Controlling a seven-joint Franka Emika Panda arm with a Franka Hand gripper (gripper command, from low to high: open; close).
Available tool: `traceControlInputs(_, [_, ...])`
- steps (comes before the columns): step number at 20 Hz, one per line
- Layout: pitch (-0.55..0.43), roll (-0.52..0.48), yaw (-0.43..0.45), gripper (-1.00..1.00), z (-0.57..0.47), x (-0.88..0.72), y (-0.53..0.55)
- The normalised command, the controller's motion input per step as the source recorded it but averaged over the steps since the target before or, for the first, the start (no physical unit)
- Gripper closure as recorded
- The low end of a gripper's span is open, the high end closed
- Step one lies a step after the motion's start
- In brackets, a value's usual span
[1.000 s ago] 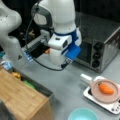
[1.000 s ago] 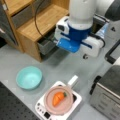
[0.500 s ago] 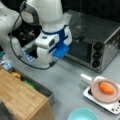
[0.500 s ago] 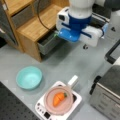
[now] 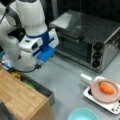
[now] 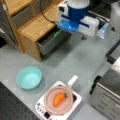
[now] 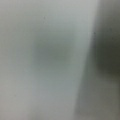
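I see bare grey table to pass over, between the open drawer and the oven.

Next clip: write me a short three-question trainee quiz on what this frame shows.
1. True or false: the carrot lies in the teal bowl.
2. In a front view, the open drawer of the wooden cabinet is nearest to: A) the arm's blue-and-white wrist, B) the toaster oven, C) the pink pan.
3. What does the pink pan sit on?

Key: 1 false, it lies in the pink pan. 2 A. 3 a small white stove. The gripper shows in both front views.
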Motion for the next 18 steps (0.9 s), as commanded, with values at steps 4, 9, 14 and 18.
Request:
traceControlInputs(4, [-0.128,-0.013,0.127,-1.0,-0.07,-0.15,-0.28])
traceControlInputs(9, [-0.118,-0.024,0.114,-1.0,-0.04,-0.13,-0.19])
traceControlInputs(14, [-0.101,-0.052,0.119,-1.0,-0.04,-0.08,-0.13])
traceControlInputs(18, [-0.098,-0.051,0.125,-1.0,-0.06,-0.03,-0.14])
